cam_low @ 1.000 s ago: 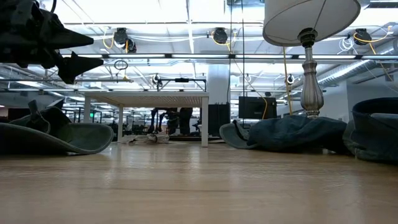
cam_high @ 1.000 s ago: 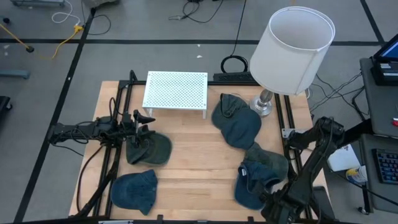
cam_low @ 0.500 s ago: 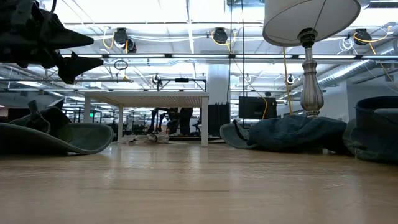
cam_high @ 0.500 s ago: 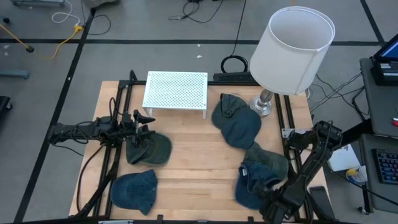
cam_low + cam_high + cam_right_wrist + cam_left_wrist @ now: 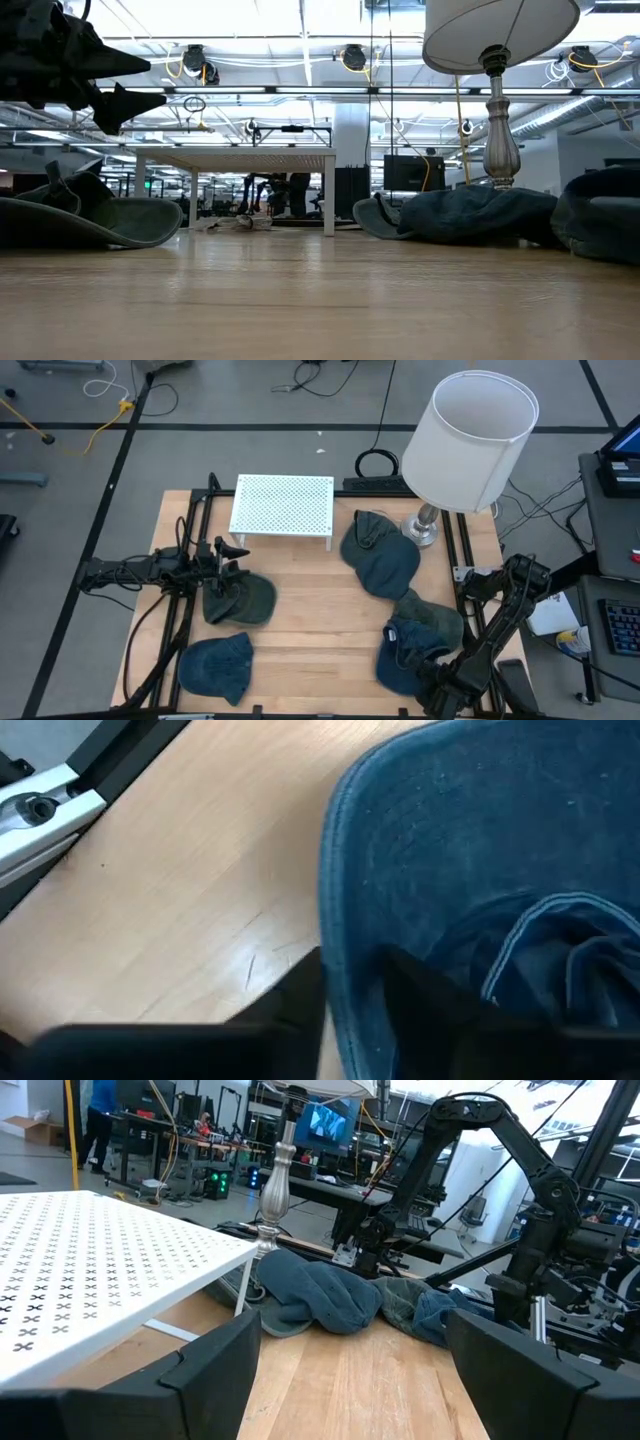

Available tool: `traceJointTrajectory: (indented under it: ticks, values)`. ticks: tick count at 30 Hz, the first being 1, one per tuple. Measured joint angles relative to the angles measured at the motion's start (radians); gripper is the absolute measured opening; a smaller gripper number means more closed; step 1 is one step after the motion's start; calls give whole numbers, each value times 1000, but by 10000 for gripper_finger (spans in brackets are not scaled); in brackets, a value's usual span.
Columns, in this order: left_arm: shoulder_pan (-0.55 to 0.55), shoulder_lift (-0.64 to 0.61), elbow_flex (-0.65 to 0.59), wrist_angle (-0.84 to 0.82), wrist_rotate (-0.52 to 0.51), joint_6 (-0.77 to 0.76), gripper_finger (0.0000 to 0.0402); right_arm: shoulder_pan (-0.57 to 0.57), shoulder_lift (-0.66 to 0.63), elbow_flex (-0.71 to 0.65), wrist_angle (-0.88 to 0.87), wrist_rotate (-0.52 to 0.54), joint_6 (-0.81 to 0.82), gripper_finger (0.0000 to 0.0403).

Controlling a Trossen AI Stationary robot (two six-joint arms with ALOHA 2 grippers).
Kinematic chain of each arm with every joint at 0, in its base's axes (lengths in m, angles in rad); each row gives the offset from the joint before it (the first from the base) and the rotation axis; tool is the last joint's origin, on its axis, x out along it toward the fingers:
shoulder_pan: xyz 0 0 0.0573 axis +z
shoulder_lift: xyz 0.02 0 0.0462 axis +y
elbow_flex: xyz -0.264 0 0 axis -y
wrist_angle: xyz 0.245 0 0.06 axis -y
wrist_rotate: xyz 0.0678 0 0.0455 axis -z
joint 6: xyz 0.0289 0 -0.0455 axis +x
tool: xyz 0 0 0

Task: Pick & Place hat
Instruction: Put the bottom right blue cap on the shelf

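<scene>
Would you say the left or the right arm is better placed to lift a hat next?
The right. Its tool already straddles the brim of the blue hat at the table's near right corner, while the left tool hangs open above the table beside another hat.

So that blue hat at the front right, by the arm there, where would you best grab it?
Probably by the brim. The blue hat lies open side up near the table's front right corner, so its stiff brim edge stands free of the wood. The right gripper already straddles that edge, one finger inside and one outside, coming from the front edge. The soft crumpled crown would likely just bunch up.
</scene>
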Motion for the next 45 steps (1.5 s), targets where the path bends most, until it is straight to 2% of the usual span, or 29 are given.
traceJointTrajectory:
  ticks: [2,4,11,16,23,28,36,42,45]
  values:
    - [0,0,0,0,0,0,324,0,-2,4,3,7,2,25]
    - [0,0,0,0,0,0,324,2,-5,9,1,20,6,12]
    - [0,0,0,0,0,0,324,26,-32,51,-50,123,-2,6]
    - [0,0,0,0,0,0,324,25,-91,81,-119,141,47,6]
    - [0,0,0,0,0,0,324,21,-225,84,-91,161,143,5]
    - [0,0,0,0,0,0,324,16,-334,84,-9,212,203,5]
    - [0,0,0,0,0,0,324,-16,-490,85,155,291,209,5]
    - [0,0,0,0,0,0,324,-39,-562,85,298,395,96,7]
    - [0,0,0,0,0,0,324,-62,-578,85,374,413,30,8]
